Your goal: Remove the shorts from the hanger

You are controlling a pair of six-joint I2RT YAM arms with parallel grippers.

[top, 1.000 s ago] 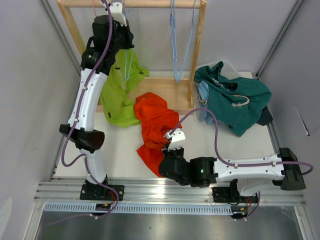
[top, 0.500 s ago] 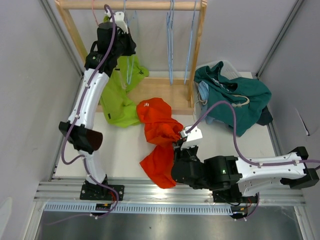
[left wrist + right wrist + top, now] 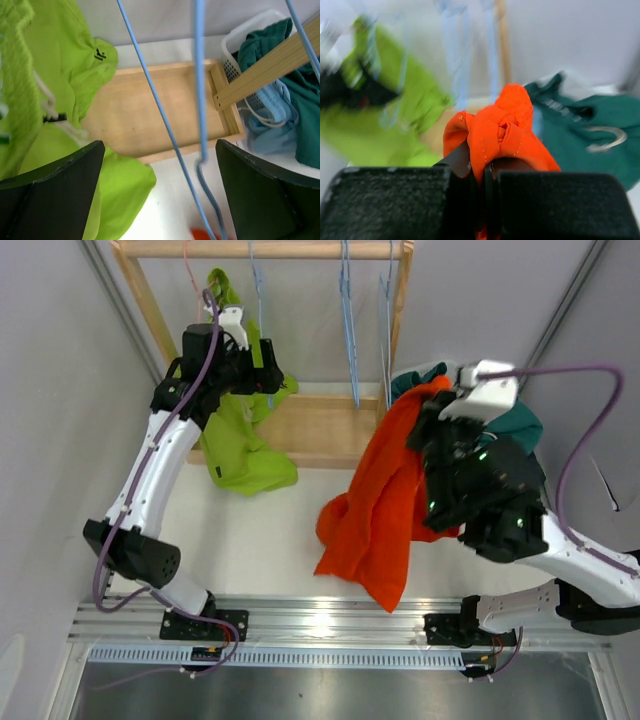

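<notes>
My right gripper [image 3: 487,172] is shut on a bunched fold of the orange-red shorts [image 3: 505,127]. It holds them high, and they hang down over the table [image 3: 375,505] next to the basket. The lime green shorts [image 3: 240,445] drape from up by the rail down onto the wooden base. My left gripper [image 3: 160,200] is open beside them, with only thin blue hanger wires [image 3: 167,130] between its fingers [image 3: 55,185]. The teal green shorts [image 3: 272,42] and light blue shorts [image 3: 272,117] lie in the white basket [image 3: 235,42].
The wooden rack's rail [image 3: 300,248] carries several blue hangers [image 3: 347,310] and a red one [image 3: 188,265]. Its base tray [image 3: 320,425] lies at the back of the table. Grey walls close in on both sides, and the right arm [image 3: 500,500] rears over the basket.
The right gripper has lifted the orange-red shorts off the front of the table and swung them up and right toward the basket. The left gripper has opened and dropped lower, away from the rail.
</notes>
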